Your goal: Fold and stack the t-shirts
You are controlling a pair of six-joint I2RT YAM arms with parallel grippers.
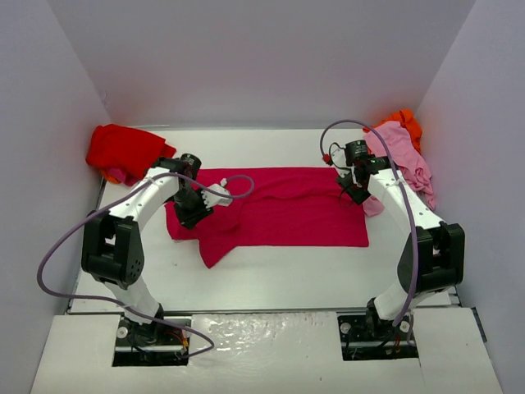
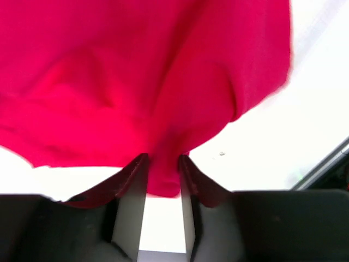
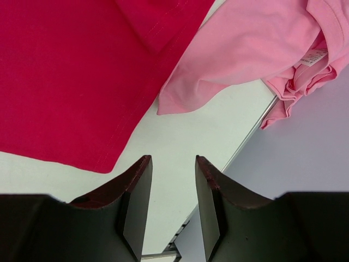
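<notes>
A crimson-magenta t-shirt (image 1: 287,209) lies spread across the middle of the table, its left side rumpled. My left gripper (image 1: 218,197) is over that rumpled side. In the left wrist view a bunched fold of this shirt (image 2: 136,82) fills the gap between the fingertips of the left gripper (image 2: 163,158), which is shut on it. My right gripper (image 1: 354,190) hovers by the shirt's right edge. The right gripper (image 3: 173,159) stands open over bare table, with nothing between its fingers. The crimson shirt (image 3: 65,82) lies to its left and a pale pink t-shirt (image 3: 245,49) just ahead.
The pink t-shirt (image 1: 406,160) is heaped at the back right with an orange one (image 1: 404,121) behind it. A bright red t-shirt (image 1: 123,149) is heaped at the back left corner. Grey walls enclose the table on three sides.
</notes>
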